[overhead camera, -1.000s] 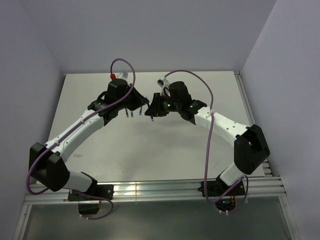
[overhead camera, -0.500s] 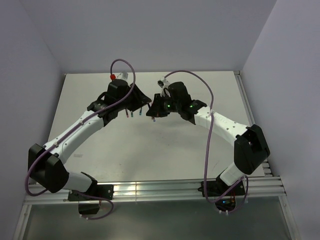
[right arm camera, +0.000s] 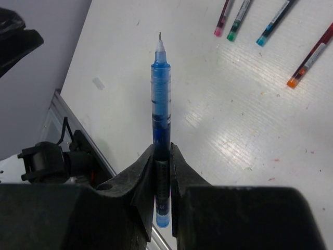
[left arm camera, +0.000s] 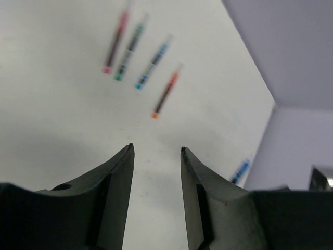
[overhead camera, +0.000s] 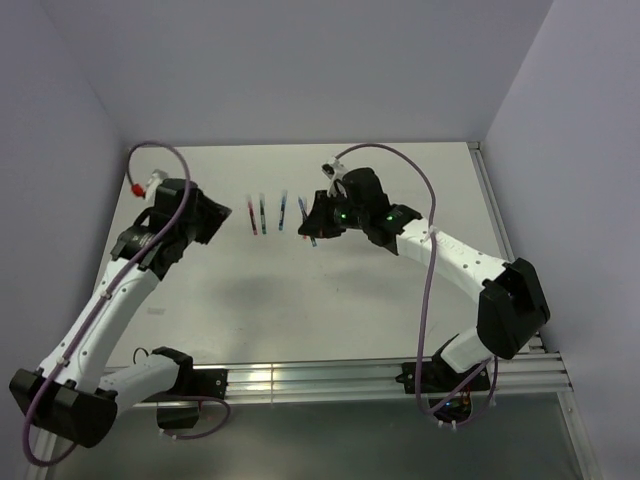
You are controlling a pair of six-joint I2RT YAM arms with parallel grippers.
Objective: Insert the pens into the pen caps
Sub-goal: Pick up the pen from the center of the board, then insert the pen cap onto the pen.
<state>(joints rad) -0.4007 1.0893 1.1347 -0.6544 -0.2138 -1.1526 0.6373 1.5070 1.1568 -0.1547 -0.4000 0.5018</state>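
Where right claw (right arm camera: pixel 161 156) pinches shut at frame bottom centre: blue pen (right arm camera: pixel 160 94), upright between fingers, translucent barrel, white cone, bare tip toward top. Four pens (right arm camera: pixel 239 21) in row, upper right. Left claw (left arm camera: pixel 156 156) parted, empty.

We see open table (overhead camera: pixel 220 290) on the near side of the pen row (overhead camera: pixel 265 214); just beside its right-arm end, the right gripper (overhead camera: pixel 310 227), clamping a blue pen (right arm camera: pixel 160 104), blocks passage.
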